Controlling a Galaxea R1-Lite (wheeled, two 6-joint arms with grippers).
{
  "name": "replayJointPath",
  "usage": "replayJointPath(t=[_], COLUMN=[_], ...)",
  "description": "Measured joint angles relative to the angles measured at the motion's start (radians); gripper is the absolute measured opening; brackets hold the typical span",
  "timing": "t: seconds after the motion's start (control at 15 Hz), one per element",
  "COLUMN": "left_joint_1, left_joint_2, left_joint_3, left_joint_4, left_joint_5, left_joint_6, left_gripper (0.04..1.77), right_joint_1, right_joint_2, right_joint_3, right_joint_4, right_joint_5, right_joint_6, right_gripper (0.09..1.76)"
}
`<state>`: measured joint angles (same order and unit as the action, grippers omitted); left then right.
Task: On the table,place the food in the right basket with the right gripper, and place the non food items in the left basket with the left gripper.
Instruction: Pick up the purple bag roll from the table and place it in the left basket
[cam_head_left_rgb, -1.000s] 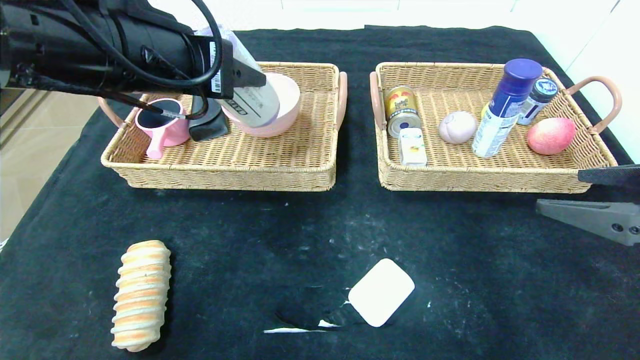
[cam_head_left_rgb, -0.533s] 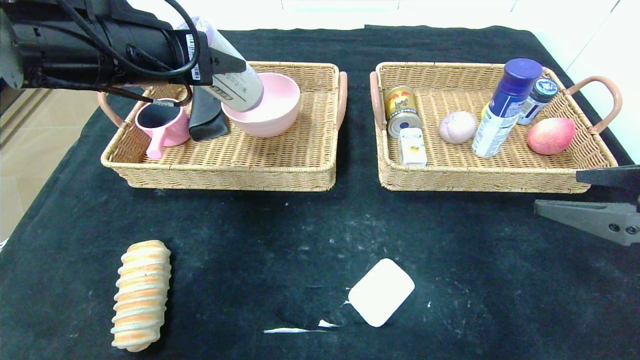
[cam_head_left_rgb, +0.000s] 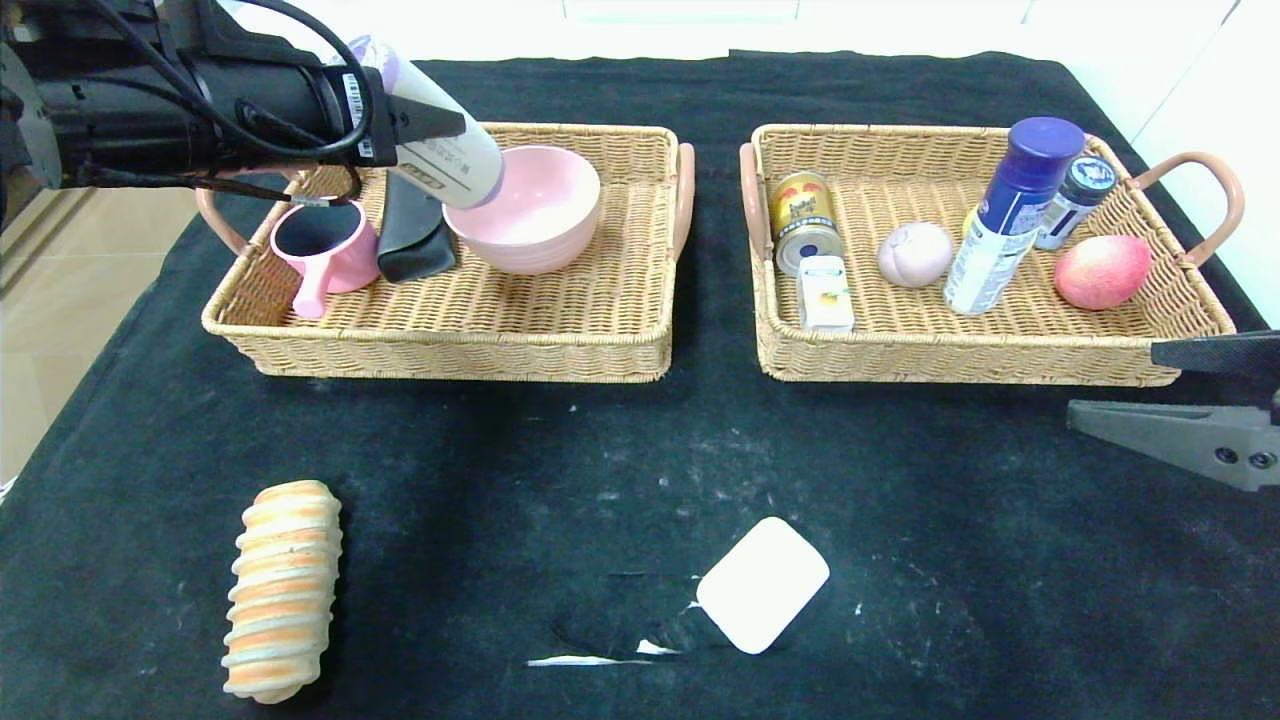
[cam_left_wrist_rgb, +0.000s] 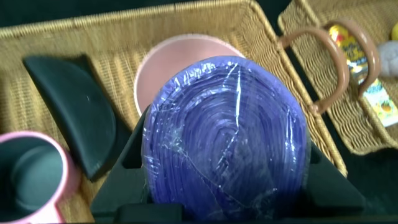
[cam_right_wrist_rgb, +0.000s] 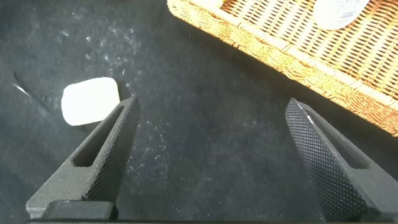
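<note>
My left gripper (cam_head_left_rgb: 440, 140) is shut on a roll of purple bags with a white label and holds it tilted above the back of the left basket (cam_head_left_rgb: 450, 345), its lower end over the pink bowl (cam_head_left_rgb: 535, 215). In the left wrist view the roll's purple wrapped end (cam_left_wrist_rgb: 224, 134) sits between the black fingers. A striped bread roll (cam_head_left_rgb: 283, 588) lies at the front left of the table. A white rounded pad (cam_head_left_rgb: 763, 584) lies front centre. My right gripper (cam_head_left_rgb: 1180, 395) hovers open in front of the right basket (cam_head_left_rgb: 960, 362), holding nothing.
The left basket also holds a pink cup (cam_head_left_rgb: 325, 250) and a black case (cam_head_left_rgb: 410, 235). In the right basket are a can (cam_head_left_rgb: 803, 220), a small carton (cam_head_left_rgb: 825, 292), a pale round piece (cam_head_left_rgb: 915, 254), a blue-capped spray can (cam_head_left_rgb: 1010, 215), a small jar (cam_head_left_rgb: 1075, 200) and a peach (cam_head_left_rgb: 1102, 271).
My left arm has drawn back to the left and up with the roll of bags, uncovering more of the pink bowl. The right gripper has stayed in place.
</note>
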<state>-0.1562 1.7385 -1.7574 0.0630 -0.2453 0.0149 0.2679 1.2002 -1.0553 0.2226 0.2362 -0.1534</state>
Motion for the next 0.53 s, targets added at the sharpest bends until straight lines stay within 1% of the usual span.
replayJointPath(t=[0.07, 0.2, 0.4, 0.53], left_joint_1=[0.013, 0.033, 0.046, 0.047], left_joint_2=[0.008, 0.027, 0.055, 0.072], left_joint_3=[0.004, 0.006, -0.006, -0.009], left_joint_4=[-0.026, -0.037, -0.045, -0.091], left_joint_5=[-0.023, -0.047, -0.054, -0.059], left_joint_6=[0.0, -0.001, 0.0, 0.0], left_gripper=[1.0, 0.99, 0.99, 0.99], right_joint_1=[0.0, 0.0, 0.0, 0.0], right_joint_2=[0.001, 0.004, 0.005, 0.006], right_joint_3=[0.0, 0.0, 0.0, 0.0], right_joint_4=[0.0, 0.0, 0.0, 0.0], right_joint_5=[0.0, -0.001, -0.001, -0.002], right_joint_6=[0.0, 0.0, 0.0, 0.0], right_gripper=[1.71, 1.71, 1.71, 1.71])
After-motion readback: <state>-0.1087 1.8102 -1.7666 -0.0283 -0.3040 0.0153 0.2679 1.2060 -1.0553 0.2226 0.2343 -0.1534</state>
